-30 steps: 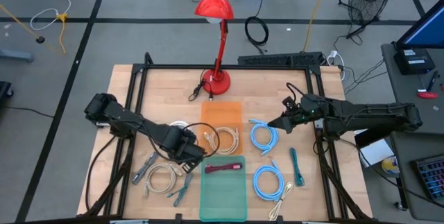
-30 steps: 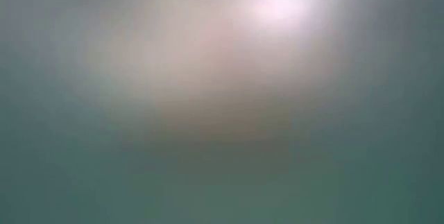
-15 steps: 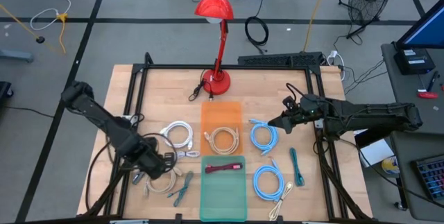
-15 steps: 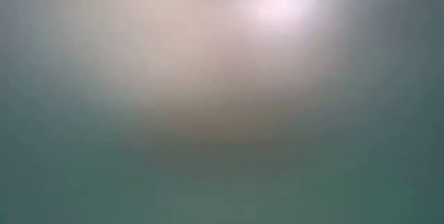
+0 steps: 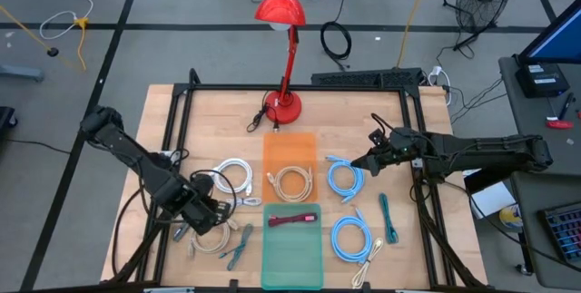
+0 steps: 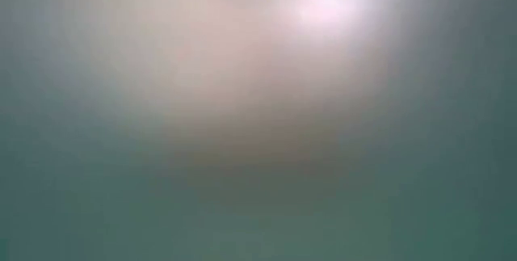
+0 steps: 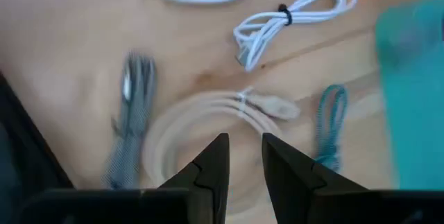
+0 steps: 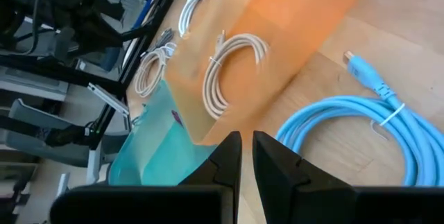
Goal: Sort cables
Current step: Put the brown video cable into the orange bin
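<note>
Beige coil lies right under the left gripper, at the near-left of the table

The beige coil (image 7: 208, 123) rests flat on the wood, its ring directly ahead of the left gripper (image 7: 241, 156), whose fingers stand a narrow gap apart with nothing between them; a grey bundle (image 7: 130, 123) lies just beside the coil on one side, a green bundle (image 7: 331, 123) on the other, and a white bundle (image 7: 291, 19) beyond it. From above, the left gripper (image 5: 201, 213) hangs over that same cluster, so the left arm is plainly the nearer one. The right gripper (image 5: 374, 155) waits well apart, beside a light-blue coil (image 5: 344, 177), its fingers nearly together and empty. The overhead camera shows the coil partly under the arm; the wrist camera shows it too, and the table-level camera shows nothing usable
</note>
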Available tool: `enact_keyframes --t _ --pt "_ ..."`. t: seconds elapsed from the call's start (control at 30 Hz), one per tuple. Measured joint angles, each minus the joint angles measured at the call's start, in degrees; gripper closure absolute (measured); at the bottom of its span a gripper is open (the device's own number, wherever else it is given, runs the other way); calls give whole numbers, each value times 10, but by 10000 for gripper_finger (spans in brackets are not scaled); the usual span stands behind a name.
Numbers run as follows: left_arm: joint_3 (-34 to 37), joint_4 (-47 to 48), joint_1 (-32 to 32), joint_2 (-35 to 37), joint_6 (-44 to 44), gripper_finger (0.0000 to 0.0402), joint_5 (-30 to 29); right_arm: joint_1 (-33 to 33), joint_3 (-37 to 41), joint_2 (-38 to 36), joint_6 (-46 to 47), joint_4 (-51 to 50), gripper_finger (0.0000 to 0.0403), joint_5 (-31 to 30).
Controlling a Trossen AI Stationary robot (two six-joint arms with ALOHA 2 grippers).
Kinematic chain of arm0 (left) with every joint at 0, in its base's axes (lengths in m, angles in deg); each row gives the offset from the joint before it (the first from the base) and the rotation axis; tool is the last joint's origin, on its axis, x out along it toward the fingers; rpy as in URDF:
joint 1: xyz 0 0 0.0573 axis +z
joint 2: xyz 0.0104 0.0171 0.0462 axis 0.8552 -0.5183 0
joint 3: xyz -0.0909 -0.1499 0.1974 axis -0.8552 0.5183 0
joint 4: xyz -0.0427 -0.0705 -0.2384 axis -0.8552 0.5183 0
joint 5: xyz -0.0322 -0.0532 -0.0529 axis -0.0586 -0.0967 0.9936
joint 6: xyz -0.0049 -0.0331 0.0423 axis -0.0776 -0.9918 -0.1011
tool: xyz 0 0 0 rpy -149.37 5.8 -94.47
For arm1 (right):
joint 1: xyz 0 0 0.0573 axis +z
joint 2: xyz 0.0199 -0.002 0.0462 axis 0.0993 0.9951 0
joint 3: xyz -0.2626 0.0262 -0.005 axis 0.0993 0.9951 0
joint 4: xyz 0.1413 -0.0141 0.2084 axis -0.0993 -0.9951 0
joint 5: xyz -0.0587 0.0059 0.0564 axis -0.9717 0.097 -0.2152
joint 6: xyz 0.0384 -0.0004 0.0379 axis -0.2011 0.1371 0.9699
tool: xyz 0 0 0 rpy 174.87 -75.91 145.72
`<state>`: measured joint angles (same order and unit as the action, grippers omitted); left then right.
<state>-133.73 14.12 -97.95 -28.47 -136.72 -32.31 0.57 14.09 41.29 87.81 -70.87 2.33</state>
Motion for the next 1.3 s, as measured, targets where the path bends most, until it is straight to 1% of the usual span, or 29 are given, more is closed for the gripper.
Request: enact_keyframes --t 0.1,0.17,0.3,0.37,0.43,0.57,0.7,0.87,1.03,1.17,1.3 --pt "17 -5 -5 0 117 314 4 0 0 0 2 3 373 0" --pt "34 -21 -8 0 181 314 17 0 0 0 4 11 373 0" --pt "79 -53 -11 0 256 313 48 0 0 0 8 29 373 0" --pt "97 -83 -11 0 292 311 69 0 0 0 14 29 373 0" --pt "115 -114 -5 -1 312 300 92 0 0 0 15 29 373 0" --pt "142 -164 6 0 331 249 101 0 0 0 15 29 373 0" --pt "160 -167 11 0 340 196 100 0 0 0 22 29 373 -1" --pt "186 -173 12 0 346 155 105 0 0 0 26 31 373 -2" --pt "205 -189 12 0 342 142 107 0 0 0 30 35 373 -2" --pt "222 -201 12 0 333 150 109 0 0 0 30 35 373 -2" --pt "246 -250 12 0 333 164 123 0 0 0 30 35 373 -2"
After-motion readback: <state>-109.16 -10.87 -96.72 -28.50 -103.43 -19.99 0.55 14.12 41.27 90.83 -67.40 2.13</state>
